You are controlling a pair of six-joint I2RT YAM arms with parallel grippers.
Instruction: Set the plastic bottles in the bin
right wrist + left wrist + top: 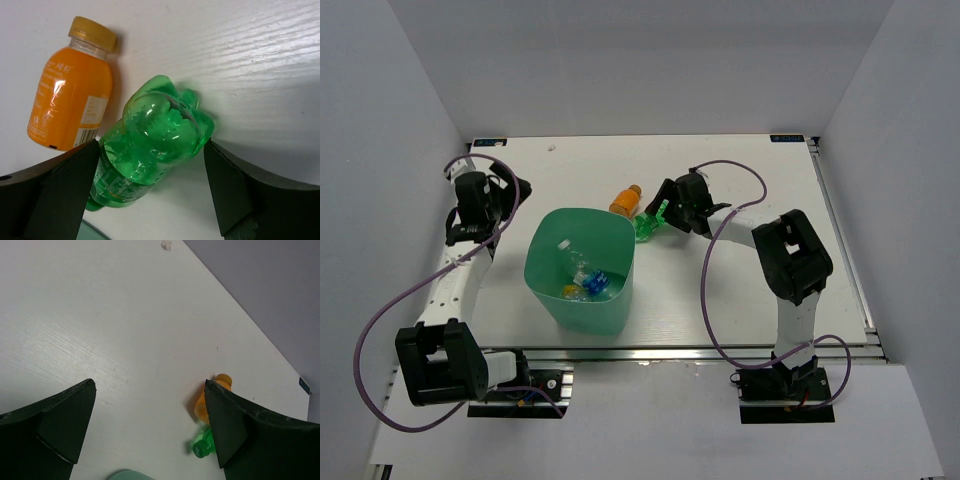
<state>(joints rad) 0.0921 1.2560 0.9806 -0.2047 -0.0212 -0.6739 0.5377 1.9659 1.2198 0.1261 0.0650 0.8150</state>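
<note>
White grained table [580, 170]: right pincer [150, 146] spread astride the dimpled translucent green bottle [157, 127]; left pincer [150, 385] spread.

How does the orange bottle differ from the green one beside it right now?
The orange bottle is solid orange with a printed label; the green bottle is translucent green. The green bottle lies between the right gripper's fingers; the orange bottle lies outside them. In the right wrist view the orange bottle shows its cap, the green bottle its lobed base. Both lie on their sides on the table.
</note>
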